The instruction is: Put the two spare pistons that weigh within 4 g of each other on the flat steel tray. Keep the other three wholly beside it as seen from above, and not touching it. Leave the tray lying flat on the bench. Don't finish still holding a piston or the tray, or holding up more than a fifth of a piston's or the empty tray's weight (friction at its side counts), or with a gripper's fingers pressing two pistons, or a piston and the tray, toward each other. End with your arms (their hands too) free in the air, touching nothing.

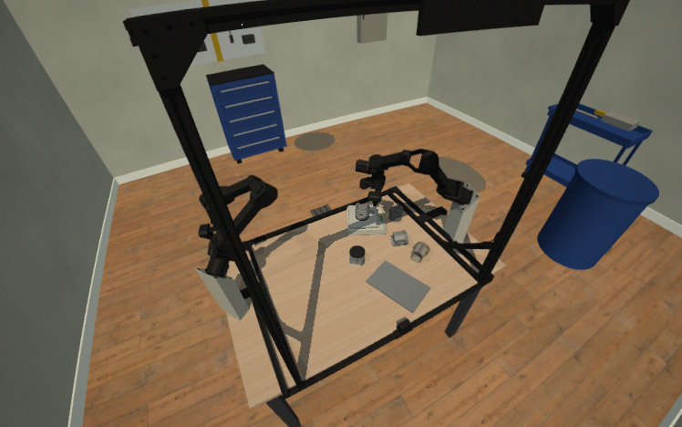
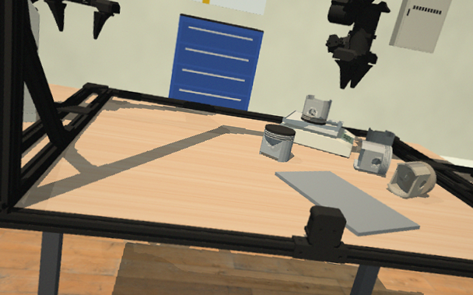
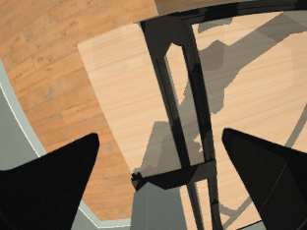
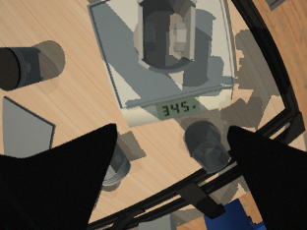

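Piston [image 1: 361, 212] [image 2: 316, 109] [image 4: 166, 36] crown down on scale [image 1: 373, 231] [image 2: 319, 142] [image 4: 143, 116], far side of table [image 1: 332, 312] [image 2: 182, 163]; display shows 345; right pincer [image 2: 347, 86] [image 4: 172, 129] above it, apart, open, holding nothing; left pincer [image 2: 78, 33] [image 3: 160, 134] open, empty, in air at left; tray [image 1: 397, 286] [image 2: 346, 202] [image 4: 26, 130] flat, near right, bare; dark-topped piston [image 1: 356, 255] [image 2: 276, 142] [image 4: 20, 69] upright, left of tray's far end; other three pistons right of scale, off tray
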Robot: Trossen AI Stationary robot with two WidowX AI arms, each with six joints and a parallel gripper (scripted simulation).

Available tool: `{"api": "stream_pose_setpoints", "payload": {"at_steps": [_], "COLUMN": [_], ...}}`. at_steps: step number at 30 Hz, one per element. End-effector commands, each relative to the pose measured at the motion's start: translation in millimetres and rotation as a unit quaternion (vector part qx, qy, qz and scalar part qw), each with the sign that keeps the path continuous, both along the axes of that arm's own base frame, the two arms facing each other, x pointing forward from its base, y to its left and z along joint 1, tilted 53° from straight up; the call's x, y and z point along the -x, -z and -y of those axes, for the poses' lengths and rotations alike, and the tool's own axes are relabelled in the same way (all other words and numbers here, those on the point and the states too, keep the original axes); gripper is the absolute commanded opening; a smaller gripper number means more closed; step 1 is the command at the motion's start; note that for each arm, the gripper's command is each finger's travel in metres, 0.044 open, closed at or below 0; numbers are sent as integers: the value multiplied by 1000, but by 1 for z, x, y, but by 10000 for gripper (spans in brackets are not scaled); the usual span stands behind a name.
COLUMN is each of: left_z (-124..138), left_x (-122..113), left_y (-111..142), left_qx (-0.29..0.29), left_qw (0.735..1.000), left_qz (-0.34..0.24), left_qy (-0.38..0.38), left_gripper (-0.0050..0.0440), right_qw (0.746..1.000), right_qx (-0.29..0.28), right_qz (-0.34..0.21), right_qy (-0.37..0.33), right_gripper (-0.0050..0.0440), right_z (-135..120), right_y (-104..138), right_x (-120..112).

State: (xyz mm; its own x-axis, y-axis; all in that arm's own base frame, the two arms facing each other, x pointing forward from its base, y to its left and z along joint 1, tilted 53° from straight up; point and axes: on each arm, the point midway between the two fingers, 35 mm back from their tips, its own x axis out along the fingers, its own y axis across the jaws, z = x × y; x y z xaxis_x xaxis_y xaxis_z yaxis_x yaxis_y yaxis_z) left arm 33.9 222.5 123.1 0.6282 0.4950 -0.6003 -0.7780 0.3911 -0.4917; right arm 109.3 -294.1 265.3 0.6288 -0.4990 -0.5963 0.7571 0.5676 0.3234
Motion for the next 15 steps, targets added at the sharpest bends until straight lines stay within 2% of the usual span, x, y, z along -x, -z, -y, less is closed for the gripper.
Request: {"api": "stream_pose_setpoints", "payload": {"at_steps": [1,3,15], "left_z": [0,0,0], "left_x": [0,0,0], "left_y": [0,0,0], "left_qx": [0,0,0], "left_qw": [1000,1000,1000], "left_qz": [1,1,1], "left_qy": [1,1,1], "left_gripper": [440,440,440], "right_qw": [1000,1000,1000], "right_qx": [5,5,5], "right_qz": [1,1,1], "right_qy": [-3,-3,-3], "right_gripper": [378,378,378], "right_z": [-15,-15,-54], "right_y": [13,13,57], "right_x": [4,4,15]}}
